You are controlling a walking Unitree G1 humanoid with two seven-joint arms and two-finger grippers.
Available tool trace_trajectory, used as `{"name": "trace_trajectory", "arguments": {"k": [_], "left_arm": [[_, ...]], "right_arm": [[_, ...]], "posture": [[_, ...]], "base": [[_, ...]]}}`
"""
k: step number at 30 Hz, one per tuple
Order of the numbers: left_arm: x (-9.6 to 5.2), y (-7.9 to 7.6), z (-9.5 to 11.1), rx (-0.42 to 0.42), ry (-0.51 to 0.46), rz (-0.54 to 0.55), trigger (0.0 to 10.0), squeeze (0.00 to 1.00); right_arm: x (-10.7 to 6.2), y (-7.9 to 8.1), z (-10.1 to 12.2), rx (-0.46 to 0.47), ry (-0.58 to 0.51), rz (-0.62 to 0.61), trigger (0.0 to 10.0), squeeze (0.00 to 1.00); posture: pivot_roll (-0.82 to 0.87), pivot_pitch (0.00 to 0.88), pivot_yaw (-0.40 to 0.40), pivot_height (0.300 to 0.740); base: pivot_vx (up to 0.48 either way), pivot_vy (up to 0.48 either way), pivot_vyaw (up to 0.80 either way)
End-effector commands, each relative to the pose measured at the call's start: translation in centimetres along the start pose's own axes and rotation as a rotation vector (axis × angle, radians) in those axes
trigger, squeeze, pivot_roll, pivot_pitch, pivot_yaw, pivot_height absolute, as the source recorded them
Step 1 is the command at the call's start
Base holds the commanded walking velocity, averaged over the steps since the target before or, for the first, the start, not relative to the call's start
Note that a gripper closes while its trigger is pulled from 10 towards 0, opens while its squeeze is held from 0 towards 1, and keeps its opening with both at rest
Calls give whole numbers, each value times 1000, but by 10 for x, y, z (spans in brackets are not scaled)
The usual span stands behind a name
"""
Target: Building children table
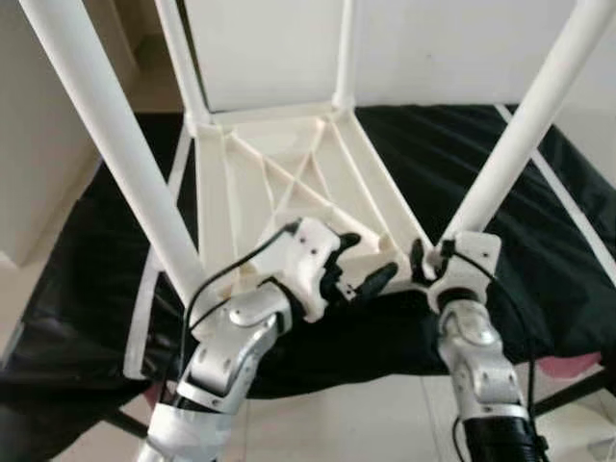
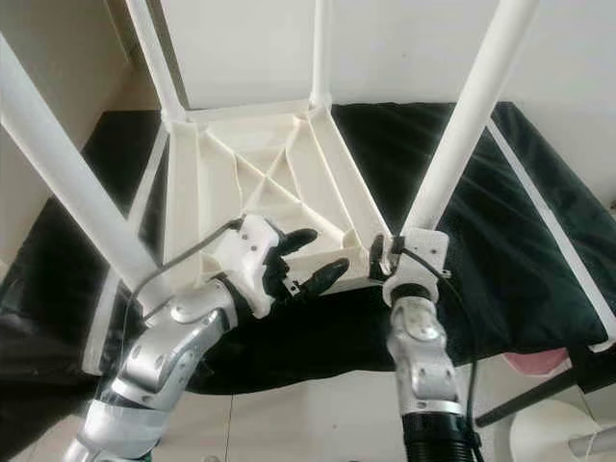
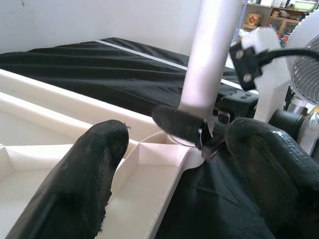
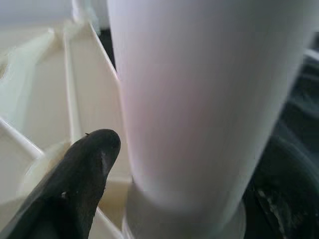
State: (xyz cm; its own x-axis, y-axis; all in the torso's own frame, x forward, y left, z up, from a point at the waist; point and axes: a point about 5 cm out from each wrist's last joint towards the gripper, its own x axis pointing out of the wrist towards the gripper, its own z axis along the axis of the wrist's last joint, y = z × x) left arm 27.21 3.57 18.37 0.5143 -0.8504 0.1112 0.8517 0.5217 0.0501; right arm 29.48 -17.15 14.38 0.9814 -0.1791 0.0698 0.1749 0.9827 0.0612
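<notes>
**Upside-down table on black bed, right end effector on near-right leg**

- Table top, white plastic, lies upside down on a black bed cover, ribbed underside up, centre of the head views.
- Four white legs stand up from its corners: near-left leg runs to the upper left of frame, near-right leg to the upper right, two far legs at top centre against the pale wall.
- Right end effector, lower right of centre, sits at the base of the near-right leg. Right wrist view: one black finger on each side of the leg, open around it just above its socket.
- Left end effector, lower centre, fingers spread apart, holding nothing. It hovers at the near rim of the table top, just beside the right end effector. Left wrist view: one finger over the rim's inner compartment, the other over the black cover outside it.
- In the way: near-left leg comes down behind the left arm; a black cable loops over the left wrist.
- Around: white stripes on the cover, pink object at lower right by the bed edge, fan and shelves at the far edge of the left wrist view, tiled floor below.
</notes>
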Motion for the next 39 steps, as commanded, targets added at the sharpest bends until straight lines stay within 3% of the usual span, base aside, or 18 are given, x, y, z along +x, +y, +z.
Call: {"name": "trace_trajectory", "arguments": {"k": [1,5,7,8,19,27,31,32,35,36,37,38,39], "left_arm": [[-1,-1,-4,6,22,-8,10000,0],[-1,-1,-4,5,24,-18,10000,0],[0,-2,-5,4,25,-23,10000,0],[0,-2,-5,6,25,-28,10000,0],[3,-2,-3,15,23,-44,10000,0],[3,-3,-3,20,22,-49,10000,0],[2,-2,-2,26,21,-45,10000,0],[2,-2,-2,27,21,-44,10000,0],[2,-2,-2,27,21,-44,10000,0],[2,-1,-2,27,21,-42,10000,0],[2,-1,-2,27,21,-42,10000,0],[2,-1,-2,27,21,-41,10000,0],[2,-1,-2,27,21,-41,10000,0]], "right_arm": [[-2,-9,2,3,-22,22,10000,1000],[0,-24,6,-13,-45,107,10000,1000],[1,-28,7,-27,-55,217,10000,1000],[1,-29,8,-43,-53,285,10000,0],[12,-33,11,-149,-21,523,10000,0],[23,-35,9,-213,7,582,10000,0],[27,-35,4,-291,25,633,10000,0],[27,-35,3,-295,30,644,8863,0],[27,-35,3,-295,30,644,8863,0],[26,-35,2,-300,37,650,980,0],[26,-35,2,-300,37,650,980,0],[26,-37,0,-308,41,651,0,0],[26,-37,0,-308,41,651,0,0]], "posture": [[-78,55,-8,740],[-85,55,-2,740],[-85,55,-2,740],[-93,54,5,740],[-93,38,12,740],[-91,36,14,740],[-81,32,11,740],[-81,32,11,740],[-81,32,11,740],[-78,31,10,740],[-78,31,10,740],[-78,31,10,740],[-78,31,10,740]], "base": [[0,0,0],[0,0,0],[0,0,0],[0,0,0],[0,0,0],[0,0,0],[0,0,0],[0,0,0],[0,0,0],[0,0,0],[0,0,0],[0,0,0],[0,0,0]]}}
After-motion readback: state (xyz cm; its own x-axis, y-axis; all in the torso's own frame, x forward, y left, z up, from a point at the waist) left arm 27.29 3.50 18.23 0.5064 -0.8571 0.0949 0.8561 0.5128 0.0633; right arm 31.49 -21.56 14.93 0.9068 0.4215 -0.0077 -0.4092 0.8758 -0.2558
